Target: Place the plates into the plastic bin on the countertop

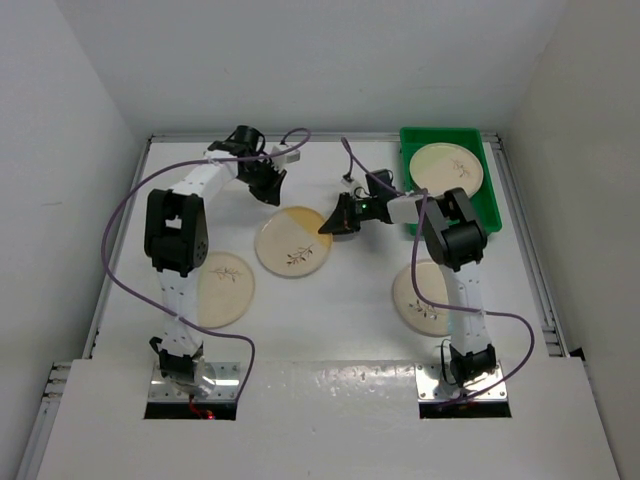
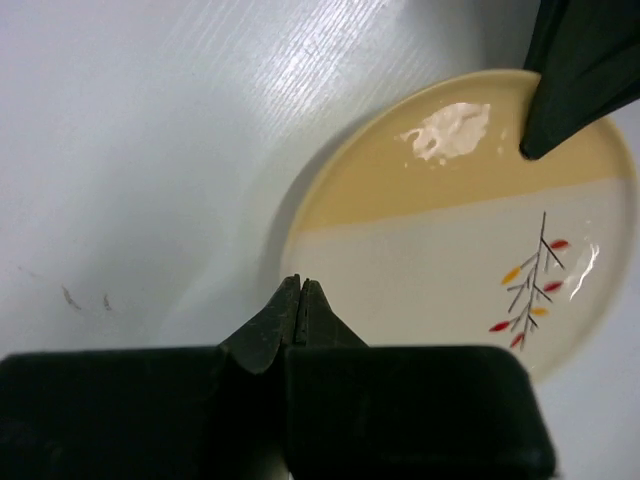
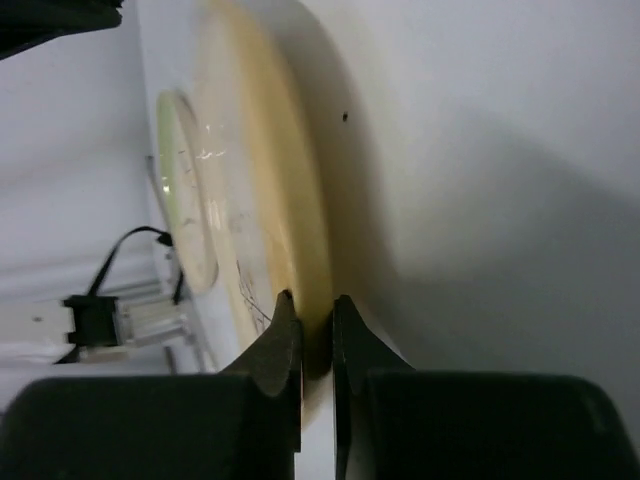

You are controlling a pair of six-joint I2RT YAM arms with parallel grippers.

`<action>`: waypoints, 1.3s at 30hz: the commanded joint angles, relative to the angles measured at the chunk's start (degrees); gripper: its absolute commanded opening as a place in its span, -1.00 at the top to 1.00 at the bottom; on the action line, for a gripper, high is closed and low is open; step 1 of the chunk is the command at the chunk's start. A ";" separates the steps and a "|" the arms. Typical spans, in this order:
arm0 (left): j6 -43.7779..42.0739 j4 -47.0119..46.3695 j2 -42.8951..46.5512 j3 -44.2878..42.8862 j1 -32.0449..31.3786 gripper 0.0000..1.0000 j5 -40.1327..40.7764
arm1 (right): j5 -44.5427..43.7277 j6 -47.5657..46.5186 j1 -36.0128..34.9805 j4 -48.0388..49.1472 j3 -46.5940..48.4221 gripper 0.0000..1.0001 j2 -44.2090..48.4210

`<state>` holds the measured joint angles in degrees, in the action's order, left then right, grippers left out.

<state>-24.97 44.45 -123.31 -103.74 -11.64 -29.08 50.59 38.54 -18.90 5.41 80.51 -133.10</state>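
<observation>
The right gripper (image 3: 310, 305) pinches the rim of centre plate (image 1: 290, 243), left gripper (image 2: 302, 285) closed on nothing nearby; best lift slowly, pinch deep, lest it slip before bin (image 1: 493, 200).

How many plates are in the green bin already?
At least one plate lies in the green bin. The right gripper is pinching the rim of the yellow plate. The left plate and the right plate wait on the countertop.

Centre plate (image 1: 292, 241) cream, yellow segment — dark sprig with red, orange leaves (seen from left wrist). Plastic bin (image 1: 492, 203) bright green; countertop (image 1: 340, 300) plain white.
</observation>
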 commanded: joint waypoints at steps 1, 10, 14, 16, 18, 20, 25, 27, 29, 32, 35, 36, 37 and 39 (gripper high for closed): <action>0.36 -1.46 0.87 -2.43 -0.67 1.00 -2.92 | 1.09 3.55 0.52 9.17 -3.77 1.00 1.61; 4.58 -1.47 0.87 -10.16 6.69 0.33 -2.91 | 1.45 18.14 8.07 27.01 -10.28 1.00 13.82; 1.61 1.16 2.19 -9.37 11.53 -0.08 -2.14 | -5.37 22.87 13.35 33.50 -13.26 1.00 21.99; -0.24 4.22 2.81 -7.88 13.30 -0.14 -1.59 | -9.17 25.96 18.27 36.58 -17.46 1.00 26.47; -2.36 6.08 2.81 -7.01 15.76 -0.17 -0.98 | -17.61 28.07 22.29 37.13 -20.81 1.00 30.33; -3.06 8.02 3.42 -6.21 17.60 -0.17 -0.98 | -26.44 28.51 25.74 35.03 -23.99 1.00 32.10; -6.13 9.86 5.27 -1.56 18.93 -0.17 0.07 | -37.03 32.28 32.68 32.74 -29.44 1.00 35.89; -9.19 11.53 6.41 0.29 18.93 -0.19 1.13 | -39.24 33.08 34.18 32.82 -29.97 1.00 35.80; -12.54 14.17 6.41 3.80 19.54 -0.22 2.71 | -40.38 33.35 35.68 32.82 -29.54 1.00 34.93; -18.52 16.10 7.11 9.23 20.25 -0.29 5.52 | -41.44 32.39 36.64 31.51 -28.49 1.00 33.61; -19.94 15.24 7.11 13.55 21.83 -0.34 9.12 | -43.20 31.34 36.91 29.67 -26.65 1.00 31.16; -19.94 14.62 6.51 14.44 22.88 -0.36 9.13 | -42.86 31.24 37.09 29.05 -26.11 1.00 29.75; -19.94 14.62 6.50 15.14 22.89 -0.36 9.13 | -42.24 30.81 37.09 27.30 -25.41 1.00 29.04; -20.46 14.62 6.50 17.34 24.20 -0.41 9.13 | -41.36 28.35 36.91 23.61 -22.25 0.84 27.19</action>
<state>-42.09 58.43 -118.67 -87.83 10.33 -21.23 8.97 68.69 17.98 26.76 52.38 -105.25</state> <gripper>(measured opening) 0.698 0.144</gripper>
